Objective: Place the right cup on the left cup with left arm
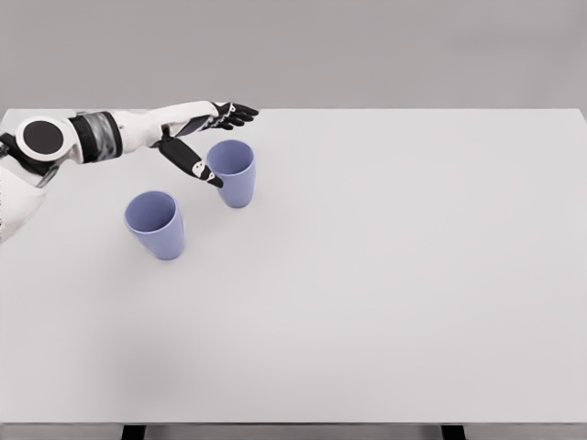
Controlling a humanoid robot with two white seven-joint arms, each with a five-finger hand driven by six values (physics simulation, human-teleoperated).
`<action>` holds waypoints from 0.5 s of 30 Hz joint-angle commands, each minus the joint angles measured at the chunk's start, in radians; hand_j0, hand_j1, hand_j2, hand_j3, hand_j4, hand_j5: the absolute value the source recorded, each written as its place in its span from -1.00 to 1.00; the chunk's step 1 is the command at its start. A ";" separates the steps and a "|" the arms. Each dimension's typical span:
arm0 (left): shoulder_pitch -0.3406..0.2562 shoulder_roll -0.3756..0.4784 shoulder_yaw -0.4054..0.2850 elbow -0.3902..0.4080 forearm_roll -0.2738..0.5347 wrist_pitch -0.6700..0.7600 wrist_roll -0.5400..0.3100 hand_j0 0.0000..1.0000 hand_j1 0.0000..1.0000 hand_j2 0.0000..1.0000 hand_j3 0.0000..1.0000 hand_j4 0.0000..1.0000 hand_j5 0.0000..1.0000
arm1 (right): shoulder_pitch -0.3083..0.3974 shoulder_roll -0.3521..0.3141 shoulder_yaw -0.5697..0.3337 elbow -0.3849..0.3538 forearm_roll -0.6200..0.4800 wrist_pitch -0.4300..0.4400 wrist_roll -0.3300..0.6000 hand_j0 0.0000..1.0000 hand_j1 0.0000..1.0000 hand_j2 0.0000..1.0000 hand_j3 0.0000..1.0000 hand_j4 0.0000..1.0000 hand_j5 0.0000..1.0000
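Note:
Two blue-violet cups stand upright on the white table [385,275]. The right cup [233,172] is farther back; the left cup [156,224] is nearer and to its left. My left hand [220,142] reaches in from the left at the right cup's rim. Its fingers [238,114] stretch out behind the cup and the thumb [194,165] lies against the cup's left front side. The hand is spread, not closed around the cup. The right arm is out of view.
The table's far edge runs just behind the hand. Its front edge shows along the bottom of the view, with dark legs beneath.

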 commanded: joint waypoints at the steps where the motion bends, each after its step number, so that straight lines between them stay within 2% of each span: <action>1: 0.000 -0.008 0.002 0.023 0.003 0.000 0.000 1.00 1.00 1.00 1.00 1.00 1.00 | 0.000 0.000 0.000 0.000 0.000 0.000 0.000 1.00 1.00 1.00 1.00 1.00 1.00; 15: 0.000 -0.042 0.005 0.093 0.000 -0.001 0.000 1.00 1.00 1.00 1.00 1.00 1.00 | 0.000 0.000 0.000 0.000 0.000 0.000 0.000 1.00 1.00 1.00 1.00 1.00 1.00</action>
